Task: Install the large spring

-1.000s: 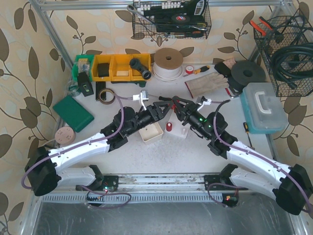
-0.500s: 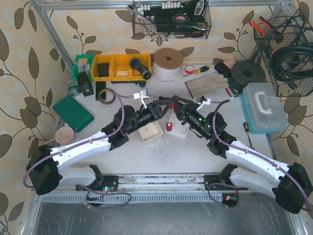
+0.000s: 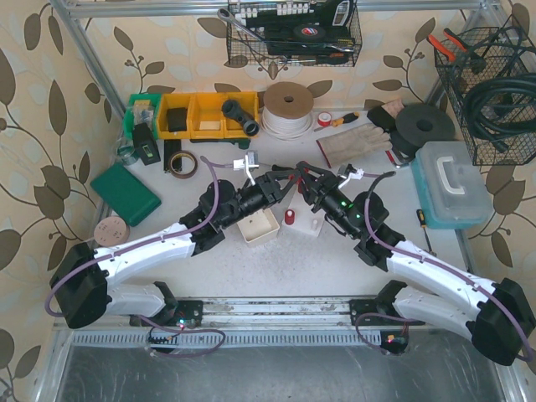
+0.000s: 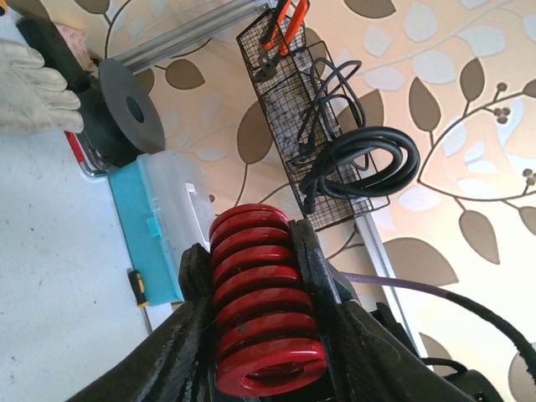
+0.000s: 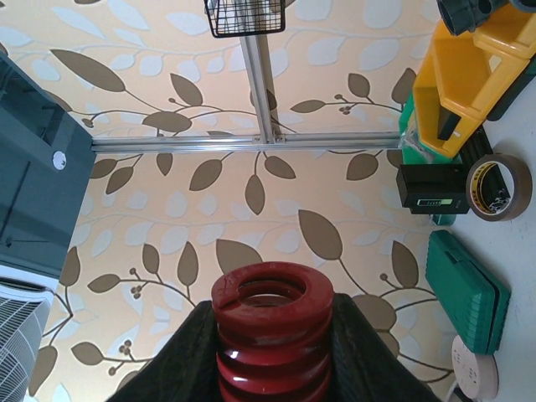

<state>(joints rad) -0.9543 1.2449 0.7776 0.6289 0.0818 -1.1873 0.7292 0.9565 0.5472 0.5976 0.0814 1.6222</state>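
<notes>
The large red coil spring [image 4: 261, 289] sits between the black fingers of my left gripper [image 4: 255, 335], still closing across its coils. In the right wrist view the same red spring [image 5: 272, 306] stands end-up between the fingers of my right gripper [image 5: 272, 360]. In the top view the two grippers meet tip to tip above the table's middle, left [image 3: 280, 182] and right [image 3: 303, 179]. The spring between them is mostly hidden there. Below them a small red part [image 3: 289, 218] stands beside a white block [image 3: 308, 219].
An open white box [image 3: 260, 224] lies under the left gripper. Yellow bins [image 3: 201, 115], a cord spool [image 3: 288, 109], gloves [image 3: 352, 144], a teal case [image 3: 452, 184], a green case [image 3: 126, 193] and tape rolls ring the work area. Wire baskets hang on the back and right walls.
My left arm has edged slightly up and to the right, bringing its gripper closer to the right one. The right arm has barely moved.
</notes>
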